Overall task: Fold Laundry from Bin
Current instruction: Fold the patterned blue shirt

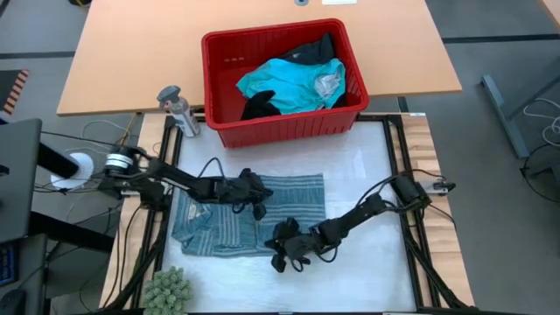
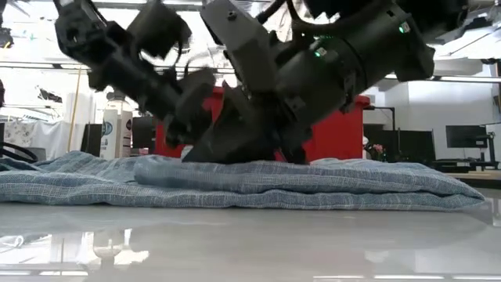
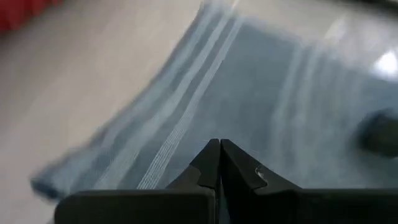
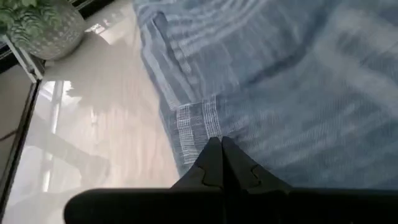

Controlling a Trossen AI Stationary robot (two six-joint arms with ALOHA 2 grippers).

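Note:
The blue-grey striped garment (image 1: 254, 219) lies spread on the white table top, with one layer folded over another (image 2: 258, 176). My left gripper (image 1: 256, 208) is shut over the garment's middle (image 3: 219, 144). My right gripper (image 1: 280, 254) is shut at the garment's near edge, over a banded hem (image 4: 219, 142). The red bin (image 1: 284, 122) stands at the table's far side with a turquoise garment (image 1: 289, 83) and black ones (image 1: 315, 48) inside. My left gripper's shut fingers (image 3: 208, 163) point slanting down at the striped cloth's middle (image 3: 186, 118); whether they touch it, I cannot tell. My right gripper's shut fingertips (image 4: 211, 158) come from above at the banded hem (image 4: 196, 127) by the garment's near edge. Whether cloth is caught between them does not show.
A small grey bottle (image 1: 178, 109) stands left of the bin. A potted green plant (image 1: 166, 289) sits at the near left corner. Bare white table top (image 1: 367, 280) lies to the right of and nearer than the garment. Black frame rails (image 1: 411, 227) run along the sides.

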